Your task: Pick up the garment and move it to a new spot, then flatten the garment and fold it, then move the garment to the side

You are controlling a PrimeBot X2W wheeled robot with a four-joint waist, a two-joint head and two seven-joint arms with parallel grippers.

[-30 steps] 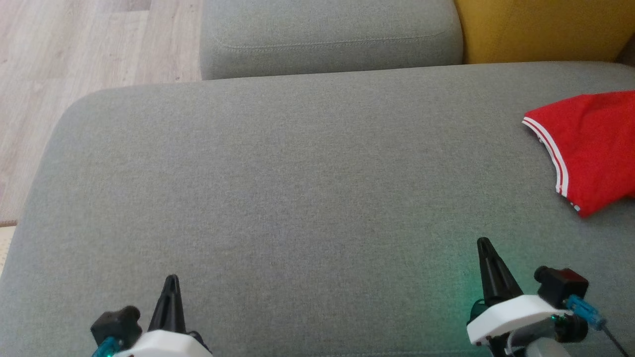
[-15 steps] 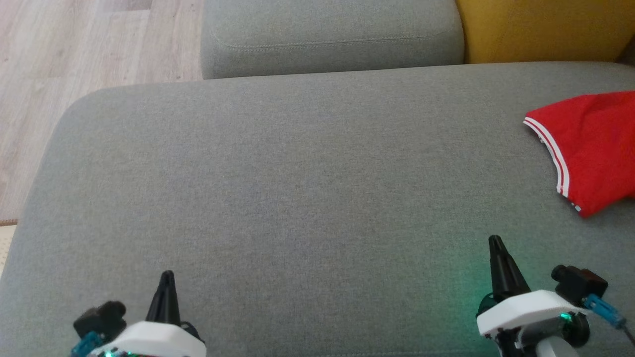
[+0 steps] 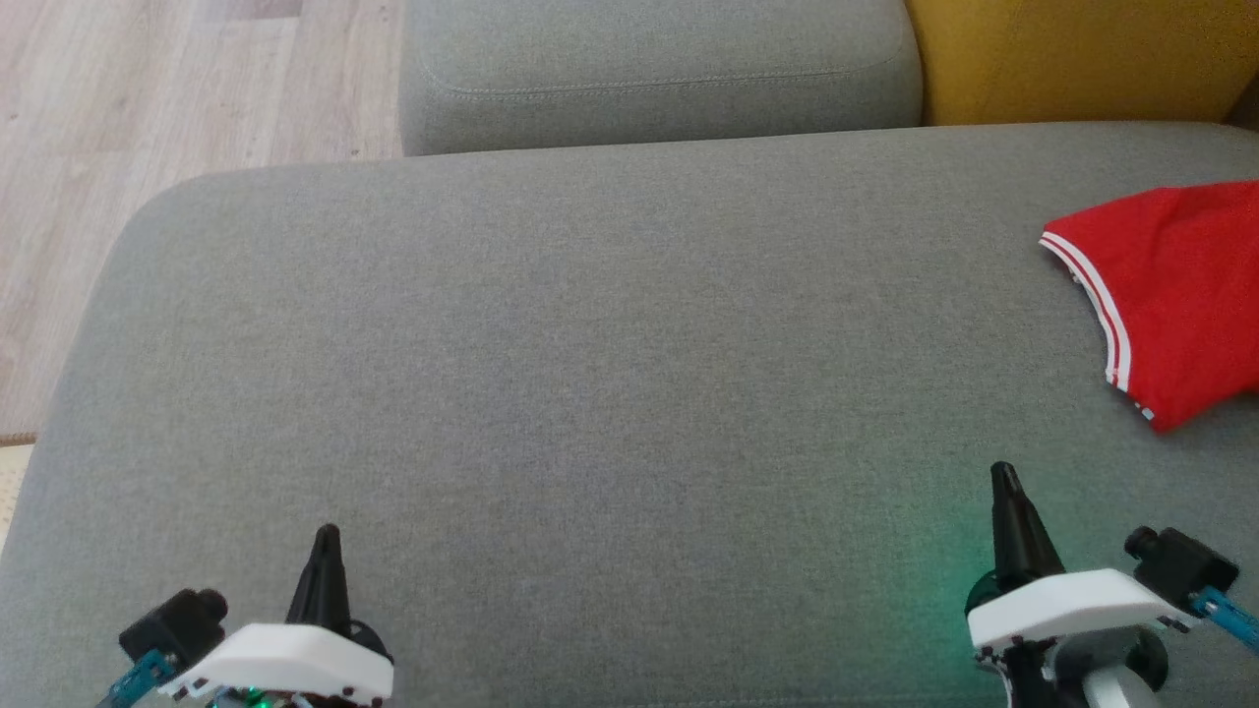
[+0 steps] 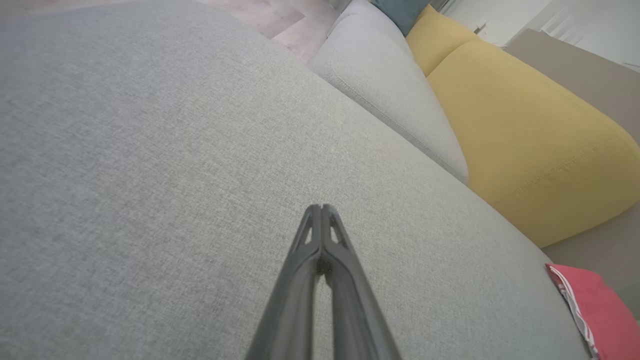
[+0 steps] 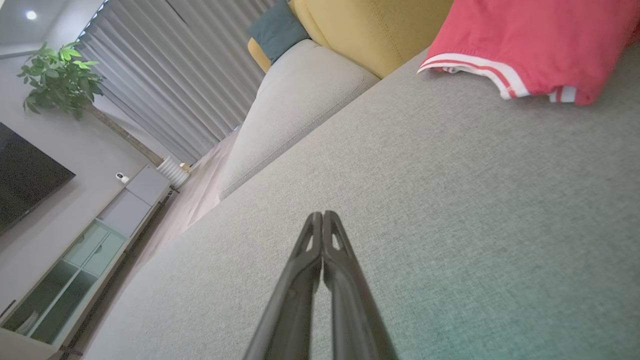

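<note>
Evidently soft, light and limp, the red garment [image 3: 1175, 295] lies at the sofa's [image 3: 590, 344] right edge, best pinched at its striped hem [image 3: 1090, 295]. The left claw [image 3: 327, 533] and right claw [image 3: 1001, 472] are well apart from it, both pressed closed and empty.

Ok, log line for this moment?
red garment: on grey cushion, far right, unheld | left end effector: shut, empty | right end effector: shut, empty

Left gripper [image 3: 328, 533] at lower left, right gripper [image 3: 1003, 472] at lower right of the head view. Each has its 2 dark fingers [image 4: 295, 300] pressed together tip to tip, pointing forward from a white wrist housing [image 3: 1067, 602].
</note>
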